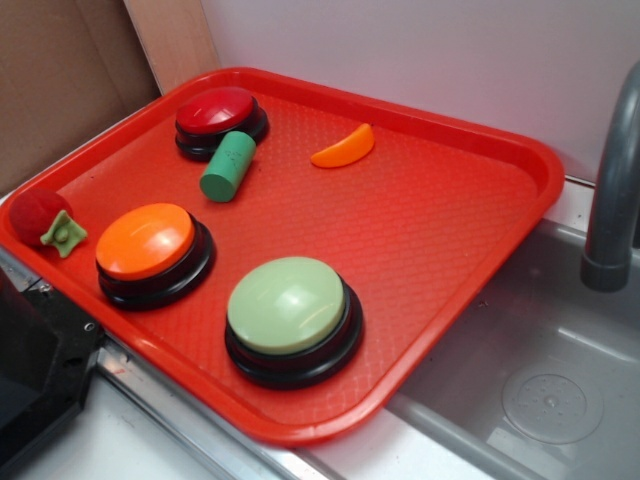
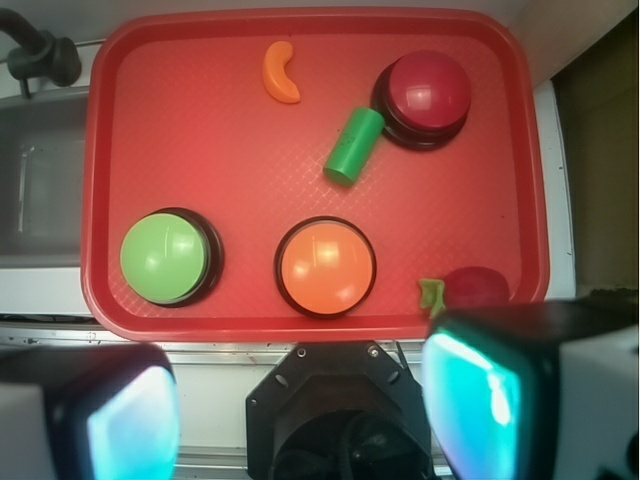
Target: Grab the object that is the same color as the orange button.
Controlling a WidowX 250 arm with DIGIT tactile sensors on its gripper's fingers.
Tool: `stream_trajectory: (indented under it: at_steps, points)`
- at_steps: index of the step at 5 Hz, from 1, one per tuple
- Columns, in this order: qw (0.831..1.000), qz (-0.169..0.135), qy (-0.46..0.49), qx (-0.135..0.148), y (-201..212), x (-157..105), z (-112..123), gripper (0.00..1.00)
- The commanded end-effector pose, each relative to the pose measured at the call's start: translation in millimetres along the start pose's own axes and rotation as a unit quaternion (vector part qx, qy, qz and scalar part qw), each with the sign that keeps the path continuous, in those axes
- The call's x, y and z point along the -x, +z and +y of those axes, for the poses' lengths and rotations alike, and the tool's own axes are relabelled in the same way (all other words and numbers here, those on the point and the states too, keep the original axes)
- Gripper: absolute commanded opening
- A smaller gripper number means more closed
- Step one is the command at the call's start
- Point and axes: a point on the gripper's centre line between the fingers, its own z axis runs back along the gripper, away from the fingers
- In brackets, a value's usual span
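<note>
glossy plastic orange slice point(image 1: 344, 148); textured plastic tray point(image 1: 440, 230); glossy orange button point(image 1: 146, 241)

Black end effector point(image 2: 300, 420) with translucent teal fingers point(image 2: 470, 400).

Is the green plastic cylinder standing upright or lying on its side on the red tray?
Lying on its side. The green plastic cylinder shows its long side and a round end, resting beside the red-topped button.

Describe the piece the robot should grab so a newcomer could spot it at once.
Start at the red tray beside the sink. Along its far edge, right of the red-topped button and the green cylinder, lies a small orange crescent. It matches the orange button in colour but is far smaller, curved like a fruit slice, with no black base.
</note>
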Motion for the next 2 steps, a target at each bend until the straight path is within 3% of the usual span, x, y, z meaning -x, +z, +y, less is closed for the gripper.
stream_trajectory:
  at_steps: [1, 2]
  points:
    - [1.000, 0.000, 0.000, 0.000, 0, 0, 0, 1.00]
    - [1.000, 0.003, 0.004, 0.005, -26, -35, 11, 1.00]
